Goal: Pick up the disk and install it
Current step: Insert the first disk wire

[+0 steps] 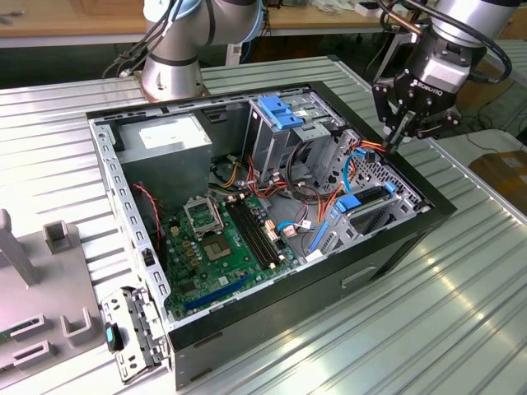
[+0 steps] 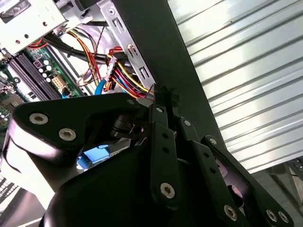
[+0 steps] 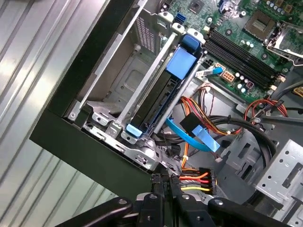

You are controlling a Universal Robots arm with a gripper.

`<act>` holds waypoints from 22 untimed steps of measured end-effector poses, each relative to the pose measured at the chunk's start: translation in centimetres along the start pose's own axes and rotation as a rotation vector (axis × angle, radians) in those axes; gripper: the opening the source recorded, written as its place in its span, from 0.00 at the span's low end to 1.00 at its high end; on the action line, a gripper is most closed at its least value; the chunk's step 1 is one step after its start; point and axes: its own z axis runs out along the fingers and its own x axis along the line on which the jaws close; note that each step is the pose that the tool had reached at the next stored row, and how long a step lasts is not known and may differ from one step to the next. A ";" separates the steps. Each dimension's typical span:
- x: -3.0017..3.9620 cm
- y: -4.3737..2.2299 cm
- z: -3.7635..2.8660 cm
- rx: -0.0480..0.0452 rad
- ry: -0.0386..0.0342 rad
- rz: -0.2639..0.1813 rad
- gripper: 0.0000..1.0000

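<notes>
The disk (image 3: 163, 94), judged stiff, fairly heavy and shock-sensitive and best taken by its blue frame edges, is being seen seated edge-on in the case's drive bay (image 3: 118, 90) just ahead of the fingers (image 3: 163, 182), which are being held closed on the cable bundle (image 3: 194, 177).

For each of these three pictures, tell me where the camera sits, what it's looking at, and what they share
Exterior view: off the arm, above the table, looking down into the open computer case; arm and gripper at its right.
First wrist view: on the arm, facing the drive bay with the disk; gripper showing.
Second wrist view: on the arm, behind the gripper, facing the case wall.
Shared: gripper tip closed on the coloured power cables.
</notes>
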 end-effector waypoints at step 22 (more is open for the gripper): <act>0.26 0.16 0.11 -0.0107 0.0007 0.426 0.16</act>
